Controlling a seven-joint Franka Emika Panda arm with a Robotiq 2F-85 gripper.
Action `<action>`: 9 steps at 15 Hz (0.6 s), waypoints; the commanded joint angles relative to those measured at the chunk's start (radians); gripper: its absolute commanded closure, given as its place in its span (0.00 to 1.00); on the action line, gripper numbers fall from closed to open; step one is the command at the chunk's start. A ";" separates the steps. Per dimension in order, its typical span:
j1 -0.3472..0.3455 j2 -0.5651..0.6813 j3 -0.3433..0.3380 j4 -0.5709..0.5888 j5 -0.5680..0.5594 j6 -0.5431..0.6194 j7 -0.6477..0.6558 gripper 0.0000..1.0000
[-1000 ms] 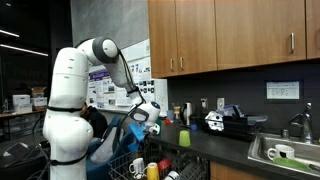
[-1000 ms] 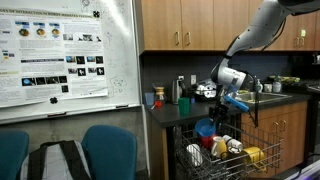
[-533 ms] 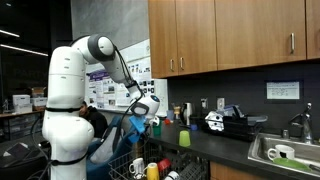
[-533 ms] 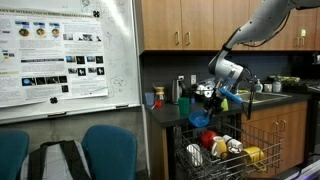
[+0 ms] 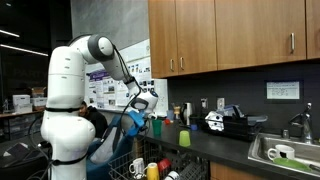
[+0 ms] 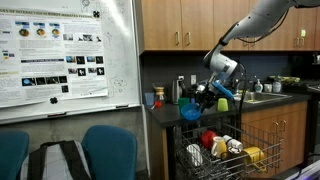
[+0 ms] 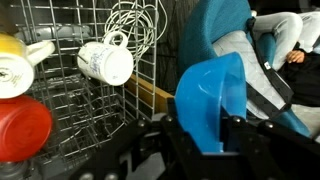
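Observation:
My gripper (image 7: pixel 200 128) is shut on a blue plastic bowl (image 7: pixel 210 95), whose rim stands between the two black fingers (image 7: pixel 236 130). In both exterior views the gripper (image 6: pixel 207 97) (image 5: pixel 145 106) hangs above the wire dish rack (image 6: pixel 228 158), with the blue bowl (image 6: pixel 190 111) (image 5: pixel 133 118) below and beside it, lifted clear of the rack. In the wrist view the rack (image 7: pixel 70 25) holds a white mug (image 7: pixel 105 62), a red cup (image 7: pixel 22 130) and a yellow-and-white cup (image 7: pixel 14 66).
A dark counter (image 5: pixel 215 148) carries a green cup (image 5: pixel 184 137), bottles and a black appliance (image 5: pixel 228 122), with a sink (image 5: pixel 285 152) beyond. Wooden cabinets (image 5: pixel 230 35) hang overhead. Blue chairs (image 6: pixel 105 150) and a grey backpack (image 6: pixel 60 158) stand by the whiteboard (image 6: pixel 65 55).
The gripper has lifted the blue bowl up out of the dish rack and carried it toward the whiteboard side. A red cup in the rack now shows beneath it.

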 commanded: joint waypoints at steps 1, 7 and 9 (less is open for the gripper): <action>0.027 0.031 -0.005 0.058 0.010 -0.030 0.026 0.88; 0.052 0.113 0.011 0.160 0.031 -0.031 0.061 0.88; 0.056 0.148 0.019 0.200 0.049 -0.029 0.069 0.88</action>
